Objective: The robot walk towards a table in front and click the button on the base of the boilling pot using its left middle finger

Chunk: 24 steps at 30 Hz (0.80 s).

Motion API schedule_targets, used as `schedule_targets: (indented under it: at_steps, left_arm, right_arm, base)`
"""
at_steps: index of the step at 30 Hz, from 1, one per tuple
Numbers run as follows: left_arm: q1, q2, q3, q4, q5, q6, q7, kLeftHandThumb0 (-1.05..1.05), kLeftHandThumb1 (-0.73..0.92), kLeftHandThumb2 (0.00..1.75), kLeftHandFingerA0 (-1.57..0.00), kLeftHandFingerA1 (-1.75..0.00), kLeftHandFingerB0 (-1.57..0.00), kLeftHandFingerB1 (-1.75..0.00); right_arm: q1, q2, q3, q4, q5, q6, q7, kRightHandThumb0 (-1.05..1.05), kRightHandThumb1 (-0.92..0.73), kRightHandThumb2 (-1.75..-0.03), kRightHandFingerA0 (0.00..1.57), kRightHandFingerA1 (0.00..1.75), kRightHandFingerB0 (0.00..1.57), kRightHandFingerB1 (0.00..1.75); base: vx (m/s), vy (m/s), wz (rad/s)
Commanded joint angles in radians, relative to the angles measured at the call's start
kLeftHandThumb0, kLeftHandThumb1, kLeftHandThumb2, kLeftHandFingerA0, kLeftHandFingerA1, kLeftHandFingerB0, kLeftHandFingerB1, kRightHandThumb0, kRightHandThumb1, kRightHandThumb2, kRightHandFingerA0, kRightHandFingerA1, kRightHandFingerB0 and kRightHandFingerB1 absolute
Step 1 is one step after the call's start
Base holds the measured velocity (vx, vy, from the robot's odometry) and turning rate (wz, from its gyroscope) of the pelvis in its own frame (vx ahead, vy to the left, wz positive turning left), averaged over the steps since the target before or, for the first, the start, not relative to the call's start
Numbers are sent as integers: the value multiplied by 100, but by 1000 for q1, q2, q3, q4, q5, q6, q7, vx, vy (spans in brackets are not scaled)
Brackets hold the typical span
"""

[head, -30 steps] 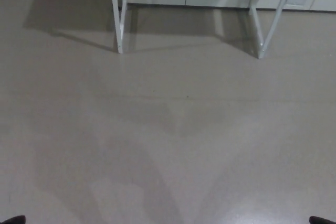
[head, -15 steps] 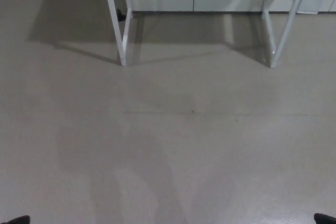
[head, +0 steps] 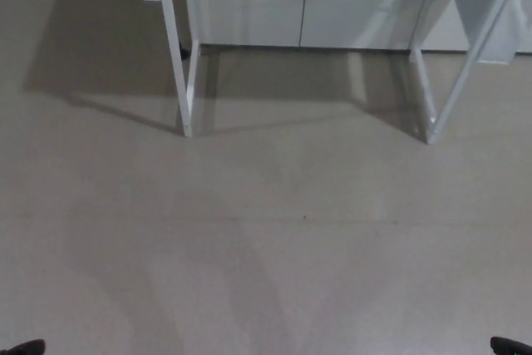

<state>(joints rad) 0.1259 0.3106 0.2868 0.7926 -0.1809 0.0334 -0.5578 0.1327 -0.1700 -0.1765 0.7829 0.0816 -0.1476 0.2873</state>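
Here, white metal bench legs (head: 176, 56) are standing on the grey floor (head: 266, 239); both hands' finger state is hidden.

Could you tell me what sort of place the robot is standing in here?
Probably an indoor lab or workroom: a smooth grey floor, white metal table legs ahead, and white cabinet doors with dark handles behind them.

only dark tips at both bottom corners — left (head: 23, 347), right (head: 509, 345).
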Motion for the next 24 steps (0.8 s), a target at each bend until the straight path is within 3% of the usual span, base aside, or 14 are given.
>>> schedule_targets:
  at_steps: [1,3,4,7,8,9,10,11,12,13,15,16,24]
  left_arm:
    - [8,12,-13,-11,6,-22,12,5,61,58,-17,-33,-18,-27]
    - [11,13,-16,-9,7,-31,12,5,61,58,-18,-33,-17,-27]
    - [12,14,-18,-8,9,-36,13,5,61,58,-18,-33,-17,-27]
    - [18,19,-30,-16,16,-34,13,5,61,58,-15,-33,-17,-27]
    - [22,20,-31,-15,13,-40,6,4,43,88,-4,-46,-7,-45]
    - [22,21,-33,-11,10,-48,-2,4,43,88,-4,-46,-6,-45]
    - [23,22,-35,-11,10,-52,-2,4,43,88,-4,-46,-6,-45]
    - [23,25,-40,-9,15,-55,1,3,63,58,-15,-32,-17,-28]
    - [20,26,-42,-7,15,-58,1,3,63,58,-15,-32,-17,-28]
    - [19,26,-43,-4,15,-57,5,4,62,58,-17,-33,-16,-27]
    - [17,26,-43,-3,12,-55,6,4,63,58,-15,-32,-18,-28]
    - [18,25,-43,-6,11,-51,7,4,62,58,-15,-32,-18,-28]
    - [20,29,-63,2,31,-87,30,5,63,59,-17,-33,-16,-27]
  right_arm:
    - [3,-15,0,6,-3,-8,-18,-8,-37,-86,33,58,19,51]
    - [5,-17,4,7,-8,-13,-20,-9,-36,-85,35,58,20,51]
    - [6,-18,6,6,-10,-13,-21,-9,-36,-85,35,58,20,51]
    - [9,-19,11,8,-12,-13,-25,-9,-37,-86,35,59,19,51]
    - [10,-19,11,13,-10,-16,-23,-9,-36,-86,36,59,19,51]
    - [10,-20,10,16,-8,-19,-21,-9,-37,-86,36,59,19,51]
    - [10,-20,11,15,-9,-20,-22,-9,-37,-86,36,59,19,51]
    - [12,-21,11,13,-9,-19,-23,-9,-37,-86,35,58,19,51]
    - [12,-21,12,10,-9,-16,-25,-9,-38,-86,34,58,20,51]
    - [13,-20,12,8,-8,-15,-27,-11,-54,-56,46,39,33,34]
    - [12,-19,13,7,-7,-13,-26,-11,-55,-56,45,39,33,33]
    - [12,-19,13,9,-5,-14,-23,-9,-36,-86,36,59,20,51]
    - [10,-24,21,13,-14,-19,-31,-10,-38,-86,34,58,18,50]
  base:
    - [218,-122,8]
    - [232,-155,15]
    - [349,-119,-199]
    - [223,-218,37]
    - [200,-197,-4]
    - [197,-188,-6]
    - [191,-96,-2]
    - [151,-50,-6]
    - [180,-25,-10]
    - [181,20,-2]
    - [171,63,-8]
    - [161,117,-1]
    - [240,97,18]
